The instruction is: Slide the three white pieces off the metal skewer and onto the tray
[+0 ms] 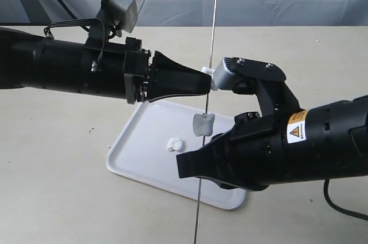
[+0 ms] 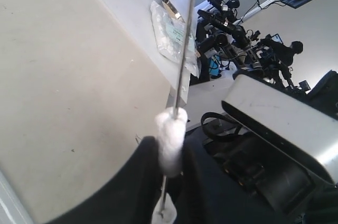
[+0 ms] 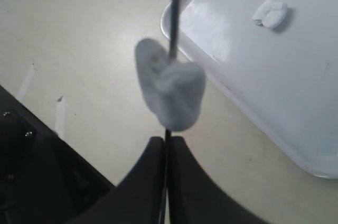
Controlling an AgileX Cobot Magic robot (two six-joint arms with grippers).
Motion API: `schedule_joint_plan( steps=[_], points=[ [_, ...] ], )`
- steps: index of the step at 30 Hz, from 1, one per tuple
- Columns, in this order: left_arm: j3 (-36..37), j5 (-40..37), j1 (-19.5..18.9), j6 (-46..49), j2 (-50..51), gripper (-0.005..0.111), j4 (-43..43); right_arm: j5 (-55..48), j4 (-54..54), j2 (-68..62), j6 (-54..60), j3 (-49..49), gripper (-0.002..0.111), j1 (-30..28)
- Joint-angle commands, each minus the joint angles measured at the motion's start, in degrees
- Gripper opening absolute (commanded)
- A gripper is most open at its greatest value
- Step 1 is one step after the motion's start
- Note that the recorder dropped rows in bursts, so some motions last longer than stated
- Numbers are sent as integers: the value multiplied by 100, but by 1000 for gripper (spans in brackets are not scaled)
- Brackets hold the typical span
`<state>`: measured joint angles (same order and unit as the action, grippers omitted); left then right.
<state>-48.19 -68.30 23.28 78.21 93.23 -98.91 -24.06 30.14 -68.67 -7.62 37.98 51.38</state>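
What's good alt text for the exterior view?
Right end effector holds a metal skewer upright over a tray; left end effector flanks the top white piece, a second piece sits lower, a third piece lies on the tray.

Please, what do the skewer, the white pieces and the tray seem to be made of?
The skewer: probably metal, thin, straight, silvery with a sheen. The white pieces: seemingly soft, marshmallow-like, matte; the one on the skewer looks squashed and dented. The tray: likely plastic, white and glossy, with soft reflections near its rounded rim.
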Motion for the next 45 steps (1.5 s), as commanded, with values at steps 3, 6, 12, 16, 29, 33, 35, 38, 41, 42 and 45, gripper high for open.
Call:
schedule_joint_plan(
  steps=[3,6,12,16,29,33,35,38,41,42,45],
  points=[
    [19,77,27,81,38,10,-90,-104,-56,43,55,38,-1,4],
    [19,88,27,151,38,0,-90,-132,-111,43,55,38,-1,4],
    [19,97,27,202,38,0,-104,-361,-135,33,55,13,-1,4],
    [6,114,27,296,38,0,-104,-397,-147,33,55,-99,-1,4],
    [-507,338,27,268,38,0,-104,-343,113,33,88,-642,-1,4],
    [-649,437,27,210,38,0,-104,-182,626,21,522,-681,-1,4],
    [-661,512,27,189,38,0,-104,-145,788,8,675,-681,-1,4],
    [-661,542,27,189,38,0,-104,-112,919,-100,800,-681,-1,4],
    [-661,542,27,189,38,0,-104,-86,934,-255,800,-681,-1,4],
    [-661,575,27,180,38,0,-104,-59,934,-366,814,-681,-1,57],
    [-725,582,27,167,38,0,-104,338,1023,-621,846,-681,-1,481]
  ],
)
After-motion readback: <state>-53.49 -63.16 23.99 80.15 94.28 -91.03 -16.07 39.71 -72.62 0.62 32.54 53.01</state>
